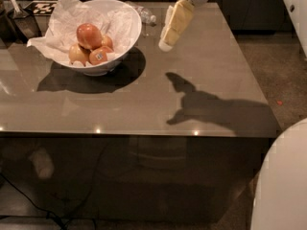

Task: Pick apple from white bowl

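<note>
The white bowl (125, 46) stands at the far left of the grey table (144, 104), lined with crumpled white paper. The apple (89, 35), the largest, red-orange and smooth, lies on top of the pile in the bowl. A smaller apple with a sticker (99, 55) and a yellowish apple (76, 54) lie below it. My gripper (166, 45) hangs in the air to the right of the bowl's rim, pointing down and left, above the table and apart from the bowl. It holds nothing.
A clear plastic bottle (147, 17) lies behind the bowl. A dark container with a utensil (19, 20) stands at the far left. The table's right edge drops to the floor. A white robot part (283, 186) fills the lower right corner.
</note>
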Robot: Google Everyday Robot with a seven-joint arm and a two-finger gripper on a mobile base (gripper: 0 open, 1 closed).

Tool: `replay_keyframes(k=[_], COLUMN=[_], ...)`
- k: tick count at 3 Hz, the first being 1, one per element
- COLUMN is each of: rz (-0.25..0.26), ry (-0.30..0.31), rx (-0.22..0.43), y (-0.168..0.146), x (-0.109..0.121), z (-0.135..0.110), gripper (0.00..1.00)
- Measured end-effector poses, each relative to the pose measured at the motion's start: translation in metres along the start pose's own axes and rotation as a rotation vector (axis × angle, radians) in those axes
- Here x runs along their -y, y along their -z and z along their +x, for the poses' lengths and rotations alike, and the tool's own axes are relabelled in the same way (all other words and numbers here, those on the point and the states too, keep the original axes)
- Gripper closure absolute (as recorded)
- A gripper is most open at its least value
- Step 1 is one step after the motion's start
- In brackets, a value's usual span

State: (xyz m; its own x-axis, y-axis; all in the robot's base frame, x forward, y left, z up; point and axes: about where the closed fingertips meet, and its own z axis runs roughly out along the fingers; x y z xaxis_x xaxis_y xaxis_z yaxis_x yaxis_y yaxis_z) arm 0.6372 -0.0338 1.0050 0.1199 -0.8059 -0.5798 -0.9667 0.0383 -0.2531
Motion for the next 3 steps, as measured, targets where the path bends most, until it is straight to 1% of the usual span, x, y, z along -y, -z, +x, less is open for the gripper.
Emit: replay_keyframes(k=[1,2,3], rz=[0.012,0.032,0.038], ry=[0.002,0.02,0.027], rx=[-0.032,-0.101,-0.094], y=[-0.014,-0.021,-0.026], x=[0.019,0.034,0.038], z=[-0.012,-0.03,-0.036], gripper=[0.0,0.0,0.0])
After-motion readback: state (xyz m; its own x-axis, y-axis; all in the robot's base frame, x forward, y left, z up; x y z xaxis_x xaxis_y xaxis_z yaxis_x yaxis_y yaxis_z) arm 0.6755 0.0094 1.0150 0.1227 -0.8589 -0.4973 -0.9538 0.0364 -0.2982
